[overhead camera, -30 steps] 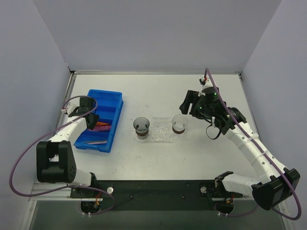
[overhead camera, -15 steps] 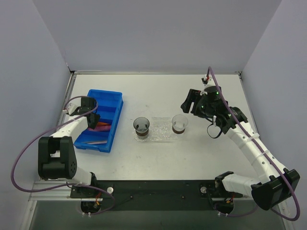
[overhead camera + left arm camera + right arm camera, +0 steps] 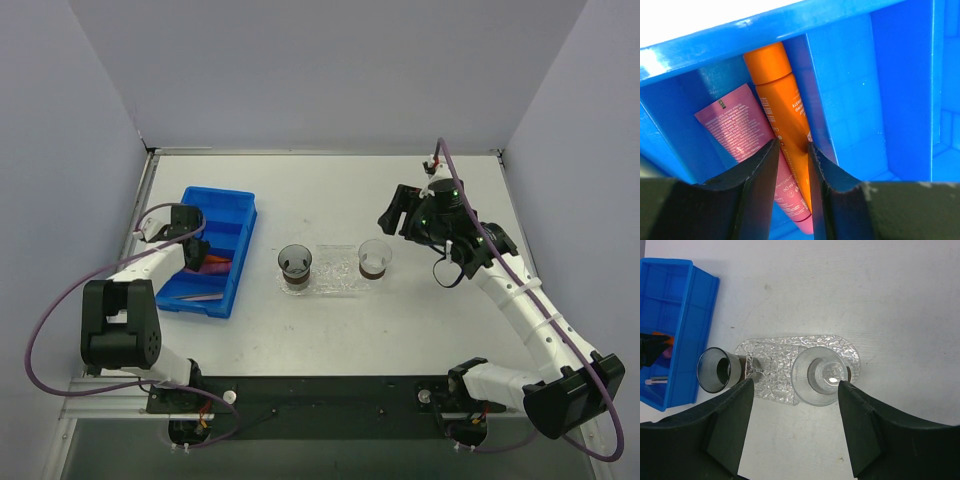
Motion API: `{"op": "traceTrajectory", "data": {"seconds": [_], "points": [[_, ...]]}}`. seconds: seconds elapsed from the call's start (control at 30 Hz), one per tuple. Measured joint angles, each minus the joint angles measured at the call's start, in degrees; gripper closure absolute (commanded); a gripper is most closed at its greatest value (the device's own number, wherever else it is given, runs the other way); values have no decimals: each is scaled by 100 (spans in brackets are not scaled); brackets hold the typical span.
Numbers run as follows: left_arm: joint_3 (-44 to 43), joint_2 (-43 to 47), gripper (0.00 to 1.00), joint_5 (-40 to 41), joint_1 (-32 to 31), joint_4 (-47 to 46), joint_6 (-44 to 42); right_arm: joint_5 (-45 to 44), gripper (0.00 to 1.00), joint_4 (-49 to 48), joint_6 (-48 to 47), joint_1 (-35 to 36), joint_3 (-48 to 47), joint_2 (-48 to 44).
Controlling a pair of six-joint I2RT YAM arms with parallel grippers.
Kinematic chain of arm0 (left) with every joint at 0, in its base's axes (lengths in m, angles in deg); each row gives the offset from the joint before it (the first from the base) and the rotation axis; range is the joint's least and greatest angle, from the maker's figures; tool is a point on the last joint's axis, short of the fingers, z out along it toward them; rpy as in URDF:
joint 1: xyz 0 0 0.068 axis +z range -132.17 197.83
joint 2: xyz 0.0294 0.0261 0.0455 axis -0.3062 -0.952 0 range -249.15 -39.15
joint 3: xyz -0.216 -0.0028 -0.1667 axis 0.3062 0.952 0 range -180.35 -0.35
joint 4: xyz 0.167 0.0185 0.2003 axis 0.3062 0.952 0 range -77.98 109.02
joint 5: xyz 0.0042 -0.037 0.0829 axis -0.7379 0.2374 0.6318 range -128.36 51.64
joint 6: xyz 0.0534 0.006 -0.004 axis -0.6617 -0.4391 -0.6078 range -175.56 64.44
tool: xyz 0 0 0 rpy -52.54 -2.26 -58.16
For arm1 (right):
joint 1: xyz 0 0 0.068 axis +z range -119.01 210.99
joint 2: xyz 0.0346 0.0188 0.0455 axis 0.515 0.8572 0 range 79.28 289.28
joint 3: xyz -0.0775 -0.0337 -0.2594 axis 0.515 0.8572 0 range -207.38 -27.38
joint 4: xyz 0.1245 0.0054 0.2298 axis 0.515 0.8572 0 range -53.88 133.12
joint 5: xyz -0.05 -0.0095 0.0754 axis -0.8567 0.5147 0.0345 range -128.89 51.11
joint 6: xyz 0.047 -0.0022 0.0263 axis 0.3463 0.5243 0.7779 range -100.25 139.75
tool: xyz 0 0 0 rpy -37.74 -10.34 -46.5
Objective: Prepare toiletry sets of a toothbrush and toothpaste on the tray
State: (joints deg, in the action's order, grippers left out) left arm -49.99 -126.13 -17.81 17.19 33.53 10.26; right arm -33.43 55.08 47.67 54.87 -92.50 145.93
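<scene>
The orange toothpaste (image 3: 775,90) and the magenta toothpaste (image 3: 740,127) lie side by side in one compartment of the blue bin (image 3: 232,215); both also show in the top view (image 3: 214,264). My left gripper (image 3: 791,146) hangs low in that compartment, its jaws a narrow gap apart, straddling the orange tube's near part. The pale pink toothbrush (image 3: 197,298) lies in the bin's near compartment. The clear bumpy tray (image 3: 336,272) sits mid-table and shows in the right wrist view (image 3: 772,357). My right gripper (image 3: 795,384) is wide open above it, empty.
Two clear cups with dark bottoms stand on the tray's ends, the left cup (image 3: 295,263) and the right cup (image 3: 374,258); both show in the right wrist view, left (image 3: 717,370) and right (image 3: 822,375). The bin's walls (image 3: 840,95) stand close round my left fingers.
My left gripper has sunk slightly lower into the bin. My right gripper has drifted a little right and back. The tubes, cups and tray have not moved.
</scene>
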Motion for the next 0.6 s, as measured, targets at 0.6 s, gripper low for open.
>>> {"op": "traceTrajectory", "data": {"seconds": [0.6], "points": [[72,-79,89,-17,0,-133,-44,55,37,-39,59,-33,0,0]]}}
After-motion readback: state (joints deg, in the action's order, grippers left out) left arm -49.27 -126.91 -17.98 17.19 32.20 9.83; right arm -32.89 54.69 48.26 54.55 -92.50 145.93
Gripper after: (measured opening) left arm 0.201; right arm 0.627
